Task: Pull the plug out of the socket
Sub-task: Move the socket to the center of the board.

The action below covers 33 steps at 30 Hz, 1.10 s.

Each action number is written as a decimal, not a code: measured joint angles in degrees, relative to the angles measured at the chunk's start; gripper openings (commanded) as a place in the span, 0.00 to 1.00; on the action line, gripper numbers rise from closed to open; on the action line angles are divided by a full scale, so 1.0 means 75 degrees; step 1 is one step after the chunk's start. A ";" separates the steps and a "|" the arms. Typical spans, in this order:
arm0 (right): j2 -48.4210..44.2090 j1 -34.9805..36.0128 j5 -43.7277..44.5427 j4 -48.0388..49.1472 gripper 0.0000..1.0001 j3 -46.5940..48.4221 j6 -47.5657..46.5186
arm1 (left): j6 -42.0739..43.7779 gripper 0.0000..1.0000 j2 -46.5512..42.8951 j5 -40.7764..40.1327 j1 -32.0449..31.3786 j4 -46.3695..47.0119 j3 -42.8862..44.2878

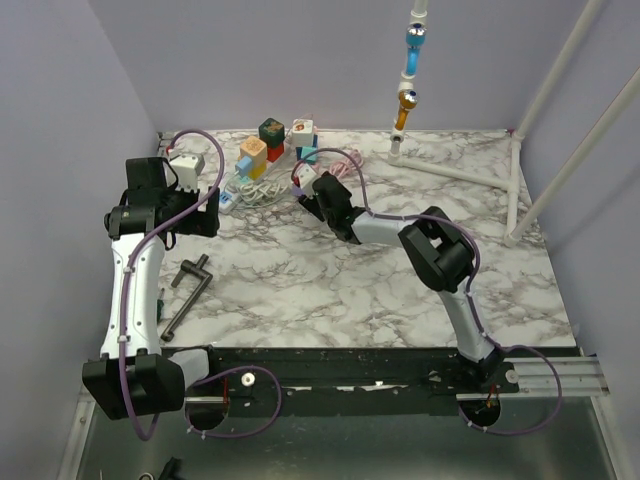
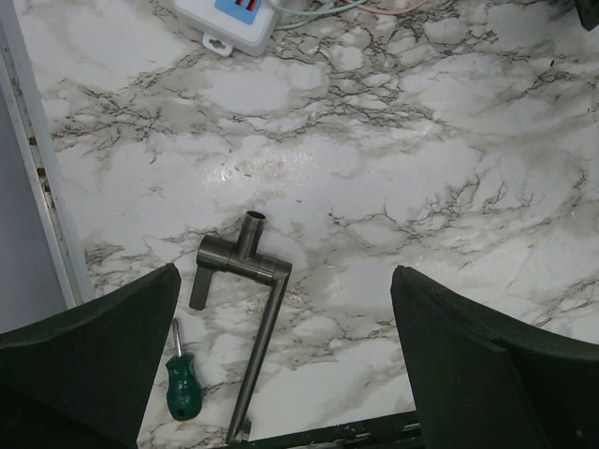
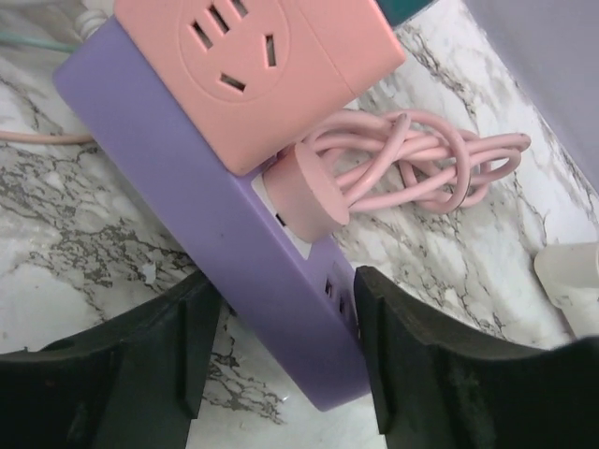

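Note:
A purple power strip (image 3: 187, 215) lies on the marble table with a pink cube socket (image 3: 253, 65) on top of it. A round pink plug (image 3: 304, 192) sits in the strip, and its coiled pink cable (image 3: 412, 164) lies beside it. My right gripper (image 3: 285, 355) straddles the strip's near end with both fingers touching its sides. In the top view it (image 1: 312, 195) reaches to the back centre, at the strip (image 1: 300, 175). My left gripper (image 2: 285, 365) is open and empty, held high at the back left (image 1: 160, 205).
A metal lever handle (image 2: 253, 309) and a green screwdriver (image 2: 183, 383) lie under the left gripper. A white power strip (image 2: 229, 19) sits at the back left. Toy blocks (image 1: 255, 155) and white cables (image 1: 260, 190) stand near the purple strip. A white pipe frame (image 1: 515, 180) stands at the right.

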 measured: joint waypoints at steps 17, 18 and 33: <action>-0.1192 0.0664 0.0606 0.1743 0.12 -0.2372 -0.0618 | -0.0131 0.99 0.0044 -0.0003 0.0000 -0.0082 0.0026; -0.1320 0.0778 0.0729 0.1792 0.08 -0.2594 -0.0612 | -0.0146 0.98 0.0038 -0.0003 0.0000 -0.0096 0.0026; -0.3290 0.2066 0.2474 -0.1367 0.01 -0.3762 0.3978 | -0.0198 0.99 -0.0793 -0.0006 0.0000 -0.0329 0.0026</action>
